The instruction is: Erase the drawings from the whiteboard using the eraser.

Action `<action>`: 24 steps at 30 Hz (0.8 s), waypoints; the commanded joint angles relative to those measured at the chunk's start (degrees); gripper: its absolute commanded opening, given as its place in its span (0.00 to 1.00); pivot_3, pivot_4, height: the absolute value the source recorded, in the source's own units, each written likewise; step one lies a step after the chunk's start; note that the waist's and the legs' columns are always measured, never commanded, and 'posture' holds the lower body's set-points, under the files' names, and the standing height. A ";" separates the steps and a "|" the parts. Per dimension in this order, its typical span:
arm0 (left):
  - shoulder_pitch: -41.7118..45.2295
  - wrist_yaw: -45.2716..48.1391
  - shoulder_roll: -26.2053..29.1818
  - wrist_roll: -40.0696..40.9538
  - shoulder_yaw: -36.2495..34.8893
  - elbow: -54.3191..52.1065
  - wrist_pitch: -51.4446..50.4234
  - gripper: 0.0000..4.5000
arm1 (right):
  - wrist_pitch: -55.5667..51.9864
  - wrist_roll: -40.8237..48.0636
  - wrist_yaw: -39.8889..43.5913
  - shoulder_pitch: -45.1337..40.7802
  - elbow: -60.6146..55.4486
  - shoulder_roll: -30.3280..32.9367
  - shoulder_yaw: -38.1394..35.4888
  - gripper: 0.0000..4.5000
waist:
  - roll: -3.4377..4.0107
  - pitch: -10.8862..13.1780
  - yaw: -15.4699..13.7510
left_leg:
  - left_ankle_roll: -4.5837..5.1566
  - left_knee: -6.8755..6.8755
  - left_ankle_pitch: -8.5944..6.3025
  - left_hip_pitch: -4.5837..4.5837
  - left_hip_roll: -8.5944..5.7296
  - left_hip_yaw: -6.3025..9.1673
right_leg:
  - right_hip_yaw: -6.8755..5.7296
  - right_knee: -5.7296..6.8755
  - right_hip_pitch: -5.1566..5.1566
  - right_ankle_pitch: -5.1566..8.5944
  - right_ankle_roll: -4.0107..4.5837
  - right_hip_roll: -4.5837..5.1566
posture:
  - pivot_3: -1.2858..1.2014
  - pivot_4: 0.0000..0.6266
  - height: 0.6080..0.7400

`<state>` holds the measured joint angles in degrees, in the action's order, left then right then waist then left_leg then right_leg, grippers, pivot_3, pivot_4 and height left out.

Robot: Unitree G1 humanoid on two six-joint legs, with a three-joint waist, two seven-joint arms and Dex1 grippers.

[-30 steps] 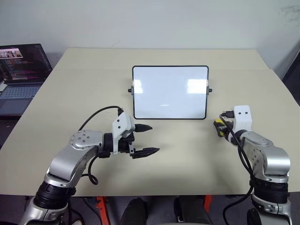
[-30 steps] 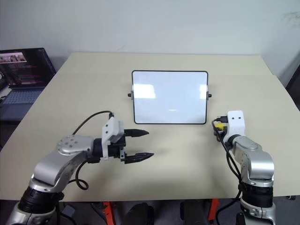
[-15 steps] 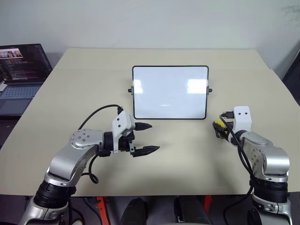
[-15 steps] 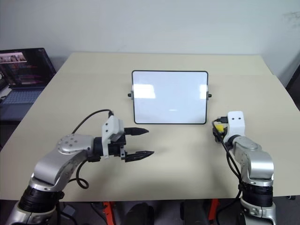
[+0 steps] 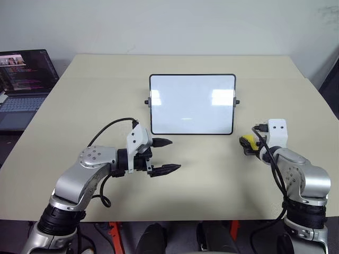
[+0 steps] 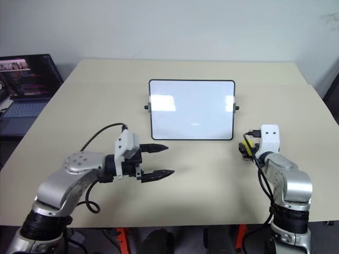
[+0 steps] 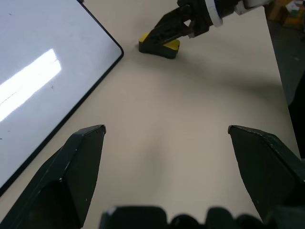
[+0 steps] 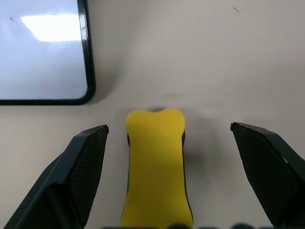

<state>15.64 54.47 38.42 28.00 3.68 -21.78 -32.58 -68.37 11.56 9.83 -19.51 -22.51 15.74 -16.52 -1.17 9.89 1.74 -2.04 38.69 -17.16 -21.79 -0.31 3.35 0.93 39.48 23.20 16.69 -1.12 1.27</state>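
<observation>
Honestly, the yellow eraser sits half-hidden between the right gripper's spread-apart fingers on the tabletop, its near end cut off, left gripper fingers gaping wide too.

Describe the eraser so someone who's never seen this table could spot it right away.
On the beige table, find the whiteboard. Just off its lower corner on the robot's right lies the eraser, between the open right gripper's fingers. It is the one small yellow block there, black underneath.

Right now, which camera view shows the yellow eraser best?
The right wrist view: the eraser lies large between the open right pincer's fingers, untouched. The left wrist view shows it small beside the whiteboard; the eye views show a yellow sliver.
</observation>
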 commanded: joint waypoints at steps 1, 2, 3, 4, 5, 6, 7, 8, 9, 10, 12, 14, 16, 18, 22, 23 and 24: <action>-0.73 -4.61 -1.83 1.23 -4.29 -1.95 -0.20 1.00 | -0.87 1.24 -1.12 -1.41 -5.60 -0.10 -2.69 0.99 | 0.00 0.00 -0.01 | 0.00 0.00 0.00 0.00 0.00 0.00 | 0.00 0.00 0.00 0.00 0.00 0.00 | 0.52 0.24 1.00; -1.12 -6.16 -2.52 1.29 -5.01 -2.15 -0.33 1.00 | -0.85 1.31 -1.42 -1.22 -6.49 -0.11 -2.99 0.99 | 0.00 0.00 -0.02 | 0.00 0.00 0.00 0.00 0.00 0.00 | 0.00 0.00 0.00 0.00 0.00 0.00 | 0.52 0.24 1.00; -1.69 -7.61 -3.18 0.45 -5.27 -2.32 0.34 1.00 | -0.55 1.46 -1.67 -0.97 -7.33 -0.27 -3.31 0.99 | 0.00 0.00 -0.02 | 0.00 0.01 0.00 0.00 0.00 0.01 | 0.00 0.00 0.00 0.00 0.00 0.00 | 0.52 0.24 1.00; -2.36 -10.17 -4.35 -0.96 -5.75 -2.45 1.17 1.00 | 0.07 1.59 -1.88 -0.41 -8.35 -0.48 -3.42 0.99 | 0.00 0.00 -0.01 | 0.00 0.01 0.00 0.00 0.00 0.01 | 0.00 0.00 0.00 0.00 0.00 0.00 | 0.52 0.24 1.00; -2.82 -11.99 -5.12 -1.95 -6.03 -2.56 1.78 1.00 | 0.49 1.72 -2.05 -0.03 -9.03 -0.65 -3.49 0.99 | 0.00 0.00 -0.03 | 0.00 0.00 0.00 0.00 0.00 0.00 | 0.01 0.00 0.00 0.00 0.00 0.00 | 0.52 0.24 1.00; -3.21 -15.02 -6.76 -2.42 -6.86 -2.67 1.53 1.00 | 1.40 1.70 -1.98 0.69 -9.69 -0.63 -3.24 0.99 | 0.00 0.00 -0.03 | 0.00 0.00 0.00 0.00 -0.01 0.00 | 0.01 0.00 0.00 0.00 0.00 0.01 | 0.52 0.24 1.00; -4.25 -18.40 -8.17 -4.32 -7.40 -3.24 2.50 1.00 | 3.36 1.37 -2.32 2.00 -10.63 -1.14 -3.08 0.99 | 0.00 0.00 -0.07 | 0.00 0.00 0.00 -0.01 0.00 0.01 | 0.00 -0.01 0.00 0.00 0.00 0.01 | 0.52 0.24 1.00; -5.51 -22.04 -10.04 -5.81 -8.08 -4.12 3.16 1.00 | 6.41 1.03 -2.31 3.66 -11.45 -1.61 -2.64 0.99 | 0.00 -0.01 -0.10 | 0.00 0.00 0.00 -0.01 0.00 0.01 | 0.00 -0.01 0.00 0.00 0.00 0.01 | 0.52 0.24 1.00; -6.78 -25.35 -11.99 -7.11 -8.60 -5.23 3.70 1.00 | 9.52 0.33 -2.31 5.56 -12.21 -1.65 -1.91 0.99 | -0.01 -0.01 -0.10 | 0.00 0.00 0.00 -0.01 0.00 0.01 | 0.01 -0.03 0.00 0.00 0.00 0.02 | 0.52 0.24 1.00; -8.49 -28.63 -13.93 -8.76 -8.73 -6.64 4.44 1.00 | 13.38 -0.46 -2.31 7.84 -13.03 -1.93 -1.16 0.99 | -0.01 -0.01 -0.10 | 0.00 -0.01 0.00 -0.02 0.01 0.02 | 0.00 -0.05 0.00 0.00 0.00 0.02 | 0.52 0.24 1.00; -11.76 -32.97 -17.35 -10.55 -8.23 -9.36 5.33 1.00 | 19.89 -1.00 -1.88 11.87 -14.22 -2.67 0.03 0.99 | -0.01 -0.01 -0.09 | 0.00 -0.04 -0.01 -0.03 0.00 -0.01 | 0.03 -0.11 0.00 0.00 -0.01 0.04 | 0.52 0.24 1.00; -14.44 -35.81 -19.54 -12.80 -7.10 -11.47 6.40 1.00 | 24.16 -1.41 -2.29 14.95 -14.87 -3.67 0.63 0.99 | -0.01 -0.01 -0.07 | 0.00 -0.05 -0.01 -0.05 0.01 -0.05 | 0.06 -0.14 0.00 -0.01 -0.04 0.04 | 0.52 0.24 1.00; -16.51 -39.04 -21.40 -14.88 -6.55 -13.14 6.37 1.00 | 28.53 -2.71 -2.39 17.45 -14.81 -3.69 1.66 0.99 | 0.00 -0.02 -0.09 | 0.00 -0.03 0.00 -0.01 0.00 -0.04 | 0.06 -0.06 0.00 -0.03 -0.06 0.04 | 0.52 0.24 1.00; -18.59 -42.59 -23.36 -16.98 -6.25 -14.58 5.98 1.00 | 33.01 -4.19 -2.81 20.62 -13.84 -3.85 2.47 0.99 | -0.01 -0.03 -0.10 | 0.00 -0.01 0.00 0.05 0.00 -0.04 | 0.06 -0.02 -0.05 -0.03 -0.07 0.04 | 0.52 0.24 1.00; -22.08 -45.66 -25.91 -19.17 -5.03 -15.33 6.08 1.00 | 36.77 -5.02 -4.69 25.06 -12.80 -5.92 2.61 0.99 | 0.00 -0.07 -0.09 | 0.00 0.00 0.00 0.08 0.00 -0.05 | 0.07 0.01 -0.08 -0.03 -0.07 0.02 | 0.52 0.24 1.00; -23.24 -46.22 -26.48 -19.83 -4.56 -15.33 6.65 1.00 | 37.35 -4.97 -5.03 26.02 -13.16 -6.70 2.96 0.99 | 0.02 -0.08 -0.08 | 0.00 0.00 0.00 0.08 0.00 -0.05 | 0.06 0.01 -0.08 -0.03 -0.07 0.02 | 0.52 0.24 1.00; -24.39 -46.94 -26.83 -20.86 -3.98 -15.47 7.38 1.00 | 37.96 -5.38 -5.11 27.02 -13.61 -7.02 3.80 0.99 | 0.02 -0.08 -0.07 | -0.01 0.00 0.00 0.09 0.01 -0.05 | 0.07 0.00 -0.08 -0.03 -0.07 0.02 | 0.52 0.24 1.00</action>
<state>-7.81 8.96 11.98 8.83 -1.28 -34.39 -27.34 -32.87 6.55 5.31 6.78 -34.11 8.98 -13.62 -1.16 9.81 1.68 -2.05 38.69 -17.17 -21.71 -0.30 3.28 1.02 39.48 23.13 16.66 -1.18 1.29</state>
